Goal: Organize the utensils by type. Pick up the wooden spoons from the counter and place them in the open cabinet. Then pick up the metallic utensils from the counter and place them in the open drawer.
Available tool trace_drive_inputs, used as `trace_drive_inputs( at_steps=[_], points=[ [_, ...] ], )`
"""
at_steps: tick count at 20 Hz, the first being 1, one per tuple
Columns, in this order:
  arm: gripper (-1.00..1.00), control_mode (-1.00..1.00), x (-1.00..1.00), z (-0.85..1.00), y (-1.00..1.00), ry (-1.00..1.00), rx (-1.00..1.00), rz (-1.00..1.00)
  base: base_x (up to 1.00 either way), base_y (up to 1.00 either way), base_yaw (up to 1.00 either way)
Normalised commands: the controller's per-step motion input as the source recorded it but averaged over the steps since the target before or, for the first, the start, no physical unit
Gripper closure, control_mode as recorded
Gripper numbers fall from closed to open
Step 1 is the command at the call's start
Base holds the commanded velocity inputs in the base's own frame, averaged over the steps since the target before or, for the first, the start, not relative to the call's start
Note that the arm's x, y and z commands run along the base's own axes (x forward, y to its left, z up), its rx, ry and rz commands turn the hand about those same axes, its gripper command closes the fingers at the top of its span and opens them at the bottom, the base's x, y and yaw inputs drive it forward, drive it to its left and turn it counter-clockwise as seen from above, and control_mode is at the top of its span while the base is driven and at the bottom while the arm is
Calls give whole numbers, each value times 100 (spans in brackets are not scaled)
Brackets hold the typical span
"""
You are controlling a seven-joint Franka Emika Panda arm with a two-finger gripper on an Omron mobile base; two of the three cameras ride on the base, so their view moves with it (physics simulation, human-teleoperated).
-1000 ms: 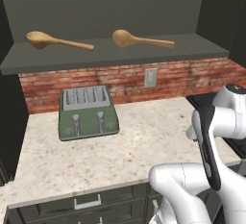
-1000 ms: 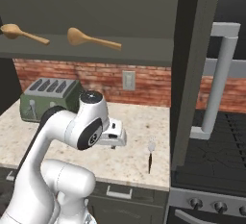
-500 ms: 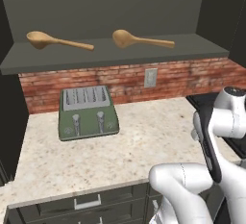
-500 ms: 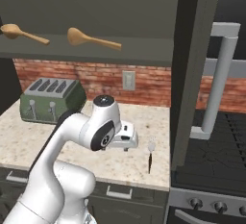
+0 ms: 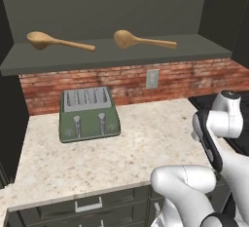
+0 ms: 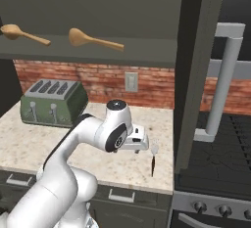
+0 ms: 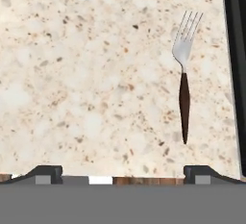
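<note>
Fork: silvery four-tined head on a slim dark reddish-brown handle tapering to a point. It lies flat on the counter, ahead of the jaws and offset toward the right fingertip, handle end nearest that tip, tines pointing away.
Wooden spoons: two light-brown spoons with oval bowls and long tapering handles, lying flat and well apart on the cabinet shelf, high above the jaws.
Counter: beige speckled stone-look slab, flat and matte. Its edge against the black stovetop runs just beyond the fork.
Cabinet: dark grey-green, one wide flat shelf; its tall door stands open, edge toward the camera.
Toaster: green four-slot body with a grey top, well to the left of the jaws, against the red brick back wall.
Arm: folded low over the right end of the counter, hand pointing down at the surface.
Gripper: jaws spread wide, both dark tips apart at the lower edge of the hand view, nothing between them.
</note>
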Motion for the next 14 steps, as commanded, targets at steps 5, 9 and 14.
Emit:
trace_drive_inputs(
  at_steps=[5,9,14],
  points=[
    [-100,-100,36,-34,-19,0,-5,-6,0,0,0],
    [-100,-100,40,-34,-25,7,0,-7,0,0,0],
    [-100,-100,35,-29,-28,6,0,-5,0,0,0]
  ],
)
